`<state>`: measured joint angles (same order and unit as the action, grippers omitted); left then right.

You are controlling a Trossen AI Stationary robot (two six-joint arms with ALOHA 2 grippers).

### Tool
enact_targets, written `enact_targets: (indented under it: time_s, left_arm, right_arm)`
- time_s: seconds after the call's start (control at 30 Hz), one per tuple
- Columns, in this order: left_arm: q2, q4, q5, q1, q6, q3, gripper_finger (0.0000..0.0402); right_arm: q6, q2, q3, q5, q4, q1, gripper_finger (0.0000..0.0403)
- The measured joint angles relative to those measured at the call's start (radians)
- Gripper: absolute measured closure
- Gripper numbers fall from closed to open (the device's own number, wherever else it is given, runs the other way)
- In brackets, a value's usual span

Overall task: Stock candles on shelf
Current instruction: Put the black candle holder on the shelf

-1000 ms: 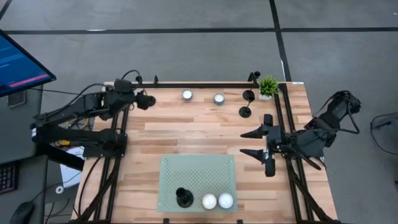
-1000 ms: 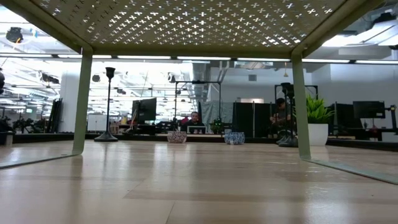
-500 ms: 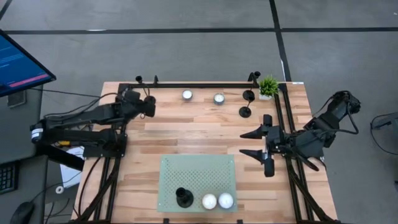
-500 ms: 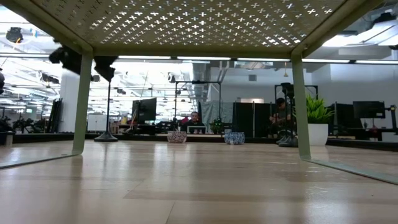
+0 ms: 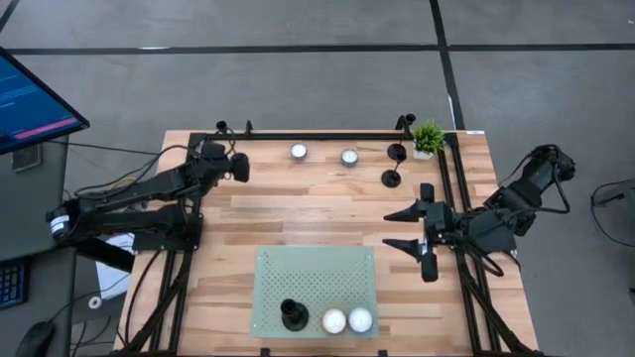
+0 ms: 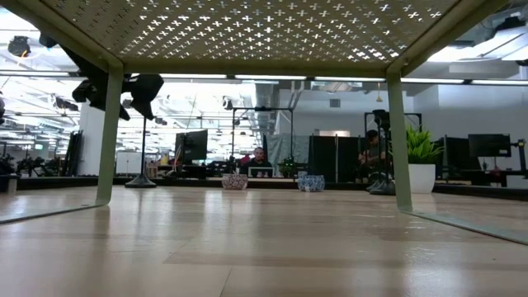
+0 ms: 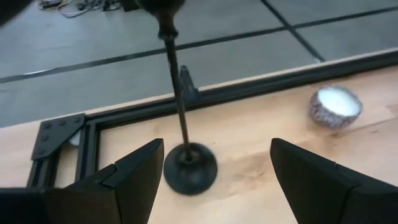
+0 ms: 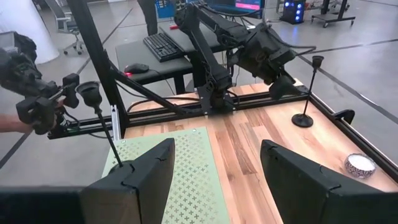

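Note:
Two white candles (image 5: 299, 152) (image 5: 349, 157) sit on their bases on the wooden table near its far edge. Two more (image 5: 333, 320) (image 5: 359, 319) rest on the pale green perforated shelf (image 5: 316, 283) at the near edge. My left gripper (image 5: 241, 167) is open and empty above the table's far left. The left wrist view (image 7: 217, 149) shows a black candlestick (image 7: 186, 165) ahead of its fingers and one candle (image 7: 336, 106) off to the side. My right gripper (image 5: 399, 228) waits open and empty at the right, facing the table's left (image 8: 217, 146).
A black candle holder (image 5: 291, 315) stands on the shelf beside the two candles. Two black candlesticks (image 5: 393, 177) and a small green plant (image 5: 429, 137) stand at the far right. A black frame rail (image 5: 317, 135) runs along the far edge. The shelf stands on legs (image 6: 110, 136).
My left gripper has gone from the far left corner a little toward the table's right edge, its arm stretching out, and has come into the low view from the left. It has stayed open.

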<state>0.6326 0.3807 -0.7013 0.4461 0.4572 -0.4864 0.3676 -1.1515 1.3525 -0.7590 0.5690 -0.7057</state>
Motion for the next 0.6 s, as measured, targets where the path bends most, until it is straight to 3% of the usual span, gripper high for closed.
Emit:
enact_targets:
  time_s: [0.17, 0.6]
  left_arm:
    - [-0.011, -0.041, 0.076, -0.001, -0.066, 0.014, 0.0106]
    - [-0.098, -0.077, 0.102, -0.001, -0.137, 0.067, 0.0106]
  right_arm:
    - [0.0, 0.0, 0.0, 0.0, 0.029, -0.001, 0.0174]
    - [0.0, 0.0, 0.0, -0.002, 0.085, 0.002, 0.0175]
